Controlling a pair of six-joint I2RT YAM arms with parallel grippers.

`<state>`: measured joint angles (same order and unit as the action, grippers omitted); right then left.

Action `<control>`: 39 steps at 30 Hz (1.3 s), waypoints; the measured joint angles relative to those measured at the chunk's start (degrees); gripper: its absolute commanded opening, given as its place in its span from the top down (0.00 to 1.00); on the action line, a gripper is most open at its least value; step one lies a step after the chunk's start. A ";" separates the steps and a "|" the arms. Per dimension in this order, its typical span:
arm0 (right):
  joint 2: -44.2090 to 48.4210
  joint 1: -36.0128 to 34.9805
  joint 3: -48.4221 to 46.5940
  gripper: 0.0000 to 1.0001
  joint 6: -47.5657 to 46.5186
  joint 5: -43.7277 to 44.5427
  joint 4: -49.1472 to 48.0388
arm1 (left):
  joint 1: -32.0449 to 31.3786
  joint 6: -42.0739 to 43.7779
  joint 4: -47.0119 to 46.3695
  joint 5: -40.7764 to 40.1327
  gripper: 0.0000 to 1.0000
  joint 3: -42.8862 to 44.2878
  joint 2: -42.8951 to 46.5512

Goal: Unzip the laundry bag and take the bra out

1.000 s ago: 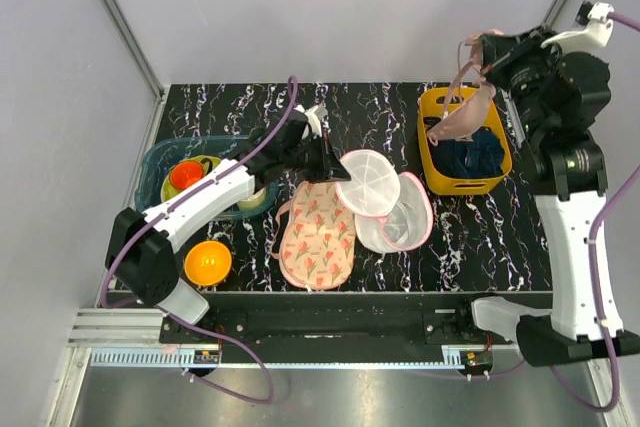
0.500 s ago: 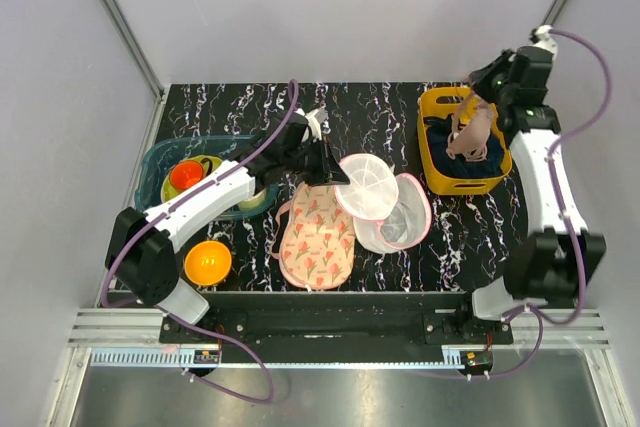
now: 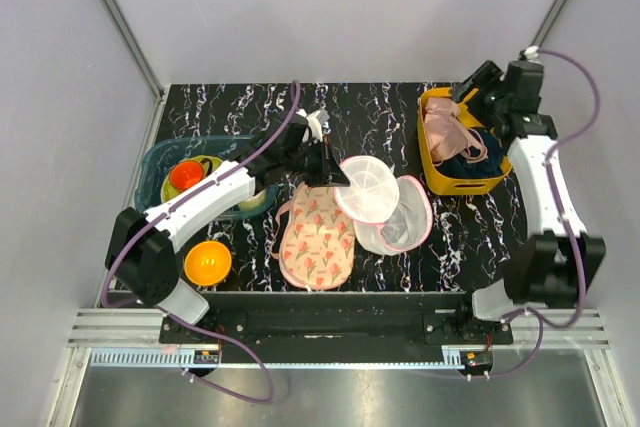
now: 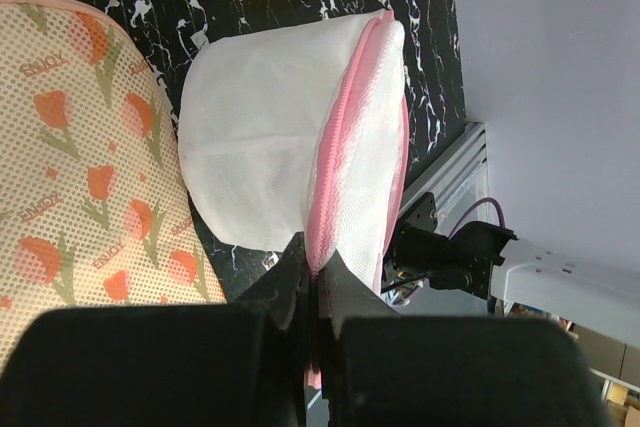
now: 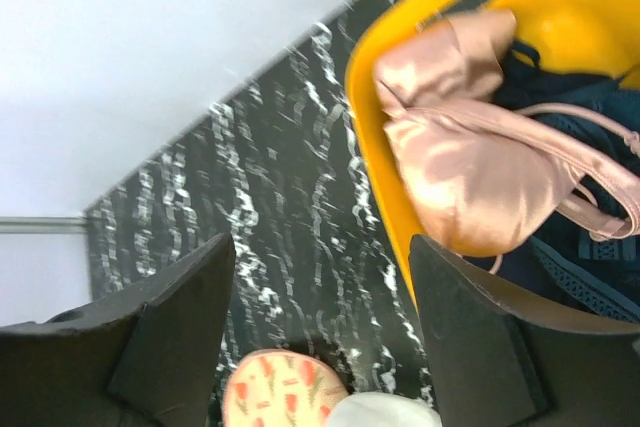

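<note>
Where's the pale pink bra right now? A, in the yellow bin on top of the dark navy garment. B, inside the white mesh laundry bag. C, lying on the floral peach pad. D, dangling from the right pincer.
A: the bra lies in the yellow bin over the navy garment, and the right pincer stands open and empty.

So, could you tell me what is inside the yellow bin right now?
The pale pink bra lies on top of a dark navy garment in the yellow bin. Anything beneath those two, and most of the bin's floor, is covered.
</note>
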<state>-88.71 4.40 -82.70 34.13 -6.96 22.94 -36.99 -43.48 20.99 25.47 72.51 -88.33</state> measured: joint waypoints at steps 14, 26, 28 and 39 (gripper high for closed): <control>31.01 -0.02 17.16 0.06 -0.09 -3.15 8.92 | 0.02 2.99 2.64 -4.07 1.00 0.00 0.63; 45.99 -0.02 21.94 0.00 -4.96 1.55 26.97 | 1.33 6.47 7.15 -10.93 0.11 4.76 -1.40; 46.14 -0.02 21.94 0.00 -5.77 2.60 29.20 | 3.06 7.76 8.76 -12.13 0.10 6.03 -1.33; 45.16 -0.02 21.20 0.00 -8.83 7.78 35.67 | 15.34 12.83 14.14 -15.85 0.09 8.00 8.17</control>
<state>-43.55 4.38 -61.49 25.30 0.82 58.61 -21.65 -30.65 35.14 9.63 80.51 -80.16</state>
